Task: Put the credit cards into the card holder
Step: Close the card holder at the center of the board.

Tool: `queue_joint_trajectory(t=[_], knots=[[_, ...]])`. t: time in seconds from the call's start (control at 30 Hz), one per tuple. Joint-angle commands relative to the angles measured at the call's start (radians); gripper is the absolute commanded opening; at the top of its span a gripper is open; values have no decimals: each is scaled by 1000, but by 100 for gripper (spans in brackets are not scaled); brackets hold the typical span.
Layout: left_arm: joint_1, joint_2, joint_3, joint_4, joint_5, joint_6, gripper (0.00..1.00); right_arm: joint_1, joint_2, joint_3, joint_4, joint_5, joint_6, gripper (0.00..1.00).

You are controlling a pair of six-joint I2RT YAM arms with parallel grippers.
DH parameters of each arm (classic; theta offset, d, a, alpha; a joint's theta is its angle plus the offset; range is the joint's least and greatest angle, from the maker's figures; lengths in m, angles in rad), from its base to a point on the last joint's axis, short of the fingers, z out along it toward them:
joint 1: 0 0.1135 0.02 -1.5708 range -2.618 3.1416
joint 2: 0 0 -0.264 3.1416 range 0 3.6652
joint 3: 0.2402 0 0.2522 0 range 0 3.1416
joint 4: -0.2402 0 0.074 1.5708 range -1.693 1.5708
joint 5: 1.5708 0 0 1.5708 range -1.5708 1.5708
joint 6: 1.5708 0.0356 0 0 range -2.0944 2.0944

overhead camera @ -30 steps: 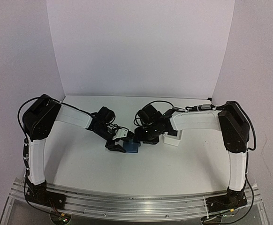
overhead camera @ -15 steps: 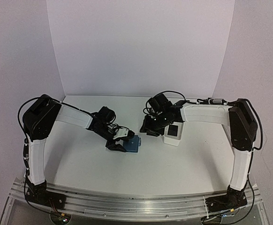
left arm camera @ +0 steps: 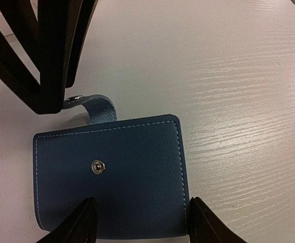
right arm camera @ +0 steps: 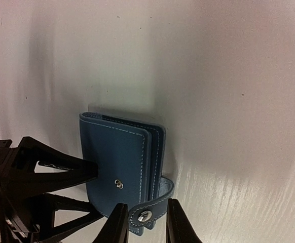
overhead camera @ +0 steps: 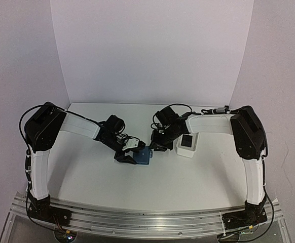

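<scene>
White worktop (overhead camera: 86,177): spread left gripper (left arm camera: 142,225) braced the seemingly light, floppy holder (left arm camera: 117,172); right gripper (right arm camera: 145,223), 2 o'clock, flanked its tab (right arm camera: 157,202), the likely handhold; pinch unclear.

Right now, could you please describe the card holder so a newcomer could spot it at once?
On the white table, look mid-table between the left tool and the right tool. The card holder lies there, folded, just left of a white tray. It is the only blue thing: a small case with a silver snap on its cover and a strap tab.
</scene>
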Motion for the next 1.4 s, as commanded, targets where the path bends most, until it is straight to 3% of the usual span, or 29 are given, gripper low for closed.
queue_joint_trajectory(t=[0.0,0.3,0.4,0.63,0.93,1.0,1.07,1.1,1.13,1.17,1.27,1.37], knots=[[-2,23,19,-7,-38,-10,61,1,47,74,11,-56,-19,23],[-2,32,31,-10,-46,-15,60,2,96,101,38,-97,-7,22],[-2,34,32,-9,-48,-16,60,4,115,104,54,-107,2,15],[7,37,47,-32,-33,16,60,8,132,111,69,-122,8,16],[76,28,264,-327,71,166,62,16,144,83,71,-122,4,16],[86,38,278,-337,60,138,61,16,146,81,70,-117,-1,16],[96,52,315,-361,84,59,61,16,146,83,70,-117,-4,16],[110,73,368,-391,145,-100,61,16,147,85,70,-114,-5,16],[111,76,375,-389,145,-100,62,17,146,85,70,-113,-6,16],[114,94,405,-347,146,-351,65,16,146,86,70,-107,-3,16],[117,147,468,-372,107,-834,66,16,146,78,70,-103,2,15],[119,169,453,-346,64,-966,70,16,146,71,71,-98,3,15]])
